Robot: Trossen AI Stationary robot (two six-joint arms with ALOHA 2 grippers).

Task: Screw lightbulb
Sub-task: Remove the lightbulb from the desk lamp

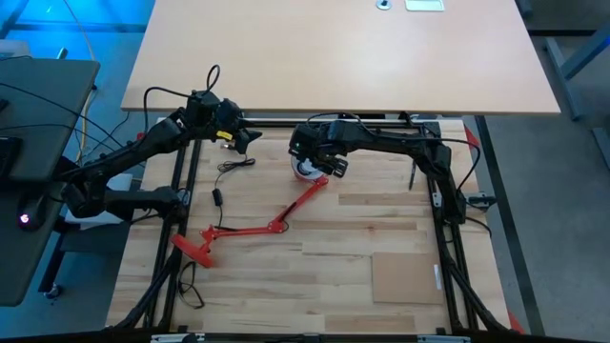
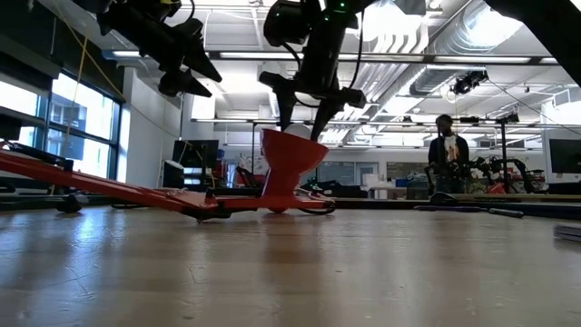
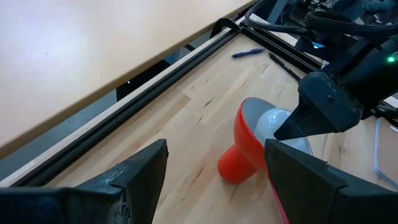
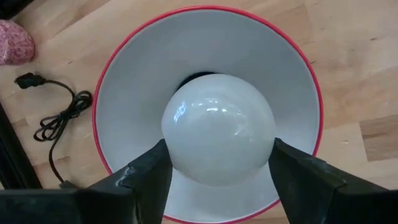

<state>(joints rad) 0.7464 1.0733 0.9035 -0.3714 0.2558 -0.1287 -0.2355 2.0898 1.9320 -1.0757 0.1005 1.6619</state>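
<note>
The red lamp (image 1: 276,227) lies on the table, its base (image 1: 195,246) toward the near left. Its shade (image 1: 307,170) opens upward, with the neck (image 3: 233,168) down on the wood. The white lightbulb (image 4: 219,127) sits in the shade's white inside and also shows in the left wrist view (image 3: 277,121). My right gripper (image 4: 219,163) is above the shade, part open around the bulb. My left gripper (image 1: 246,139) hangs open and empty above the table, left of the shade. My right gripper has the bulb's round glass head between its two fingers, one on each side. The fingers come from above, pointing down into the shade (image 2: 290,159). The bulb stands upright in the shade; its screw base is hidden.
A black cord (image 4: 59,118) lies coiled left of the shade, with a pink ball (image 4: 15,40) beyond it. Pens (image 3: 249,53) lie by the far frame rail. A cardboard patch (image 1: 405,276) is at the near right. A person (image 2: 447,150) stands in the room behind.
</note>
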